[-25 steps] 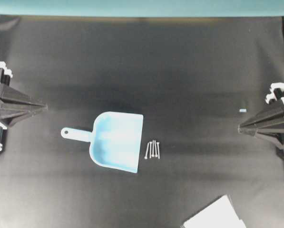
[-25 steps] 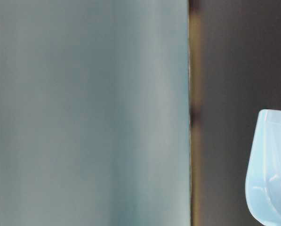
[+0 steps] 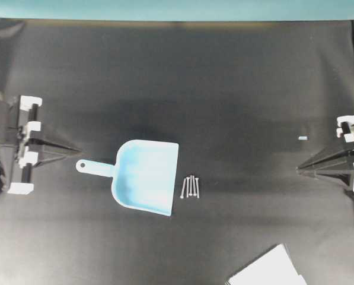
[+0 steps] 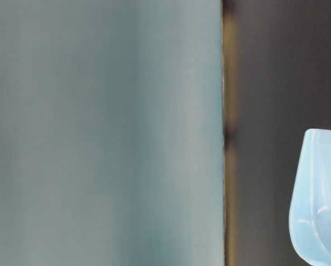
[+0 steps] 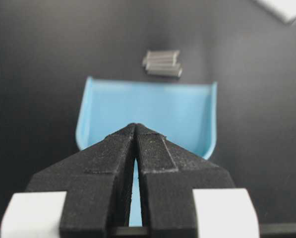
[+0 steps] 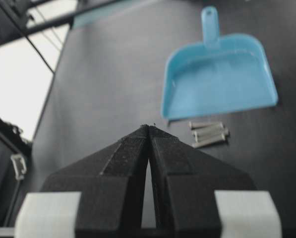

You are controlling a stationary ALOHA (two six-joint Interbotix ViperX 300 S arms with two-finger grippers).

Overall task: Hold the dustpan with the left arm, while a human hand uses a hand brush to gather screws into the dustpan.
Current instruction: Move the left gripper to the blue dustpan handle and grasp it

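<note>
The light blue dustpan [image 3: 147, 177] lies flat on the black table, its holed handle [image 3: 92, 167] pointing left and its open mouth to the right. Several silvery screws [image 3: 190, 186] lie side by side just off that mouth. My left gripper [image 3: 79, 148] is shut and holds nothing. Its tip hovers just left of and behind the handle's end. From the left wrist, the left gripper [image 5: 136, 127] points along the dustpan [image 5: 148, 106] toward the screws [image 5: 161, 63]. My right gripper [image 3: 299, 169] is shut and empty at the far right. The human hand and the hand brush are out of view.
A white angular shape [image 3: 265, 270] pokes in at the table's front edge, right of centre; I cannot tell what it is. A tiny pale blue speck [image 3: 302, 138] lies near the right arm. A teal wall [image 3: 177, 9] borders the table's far side.
My left gripper has swung to the right and toward the table's front, closing in on the dustpan's handle. The right gripper has shifted slightly toward the front. Dustpan and screws have not moved.
</note>
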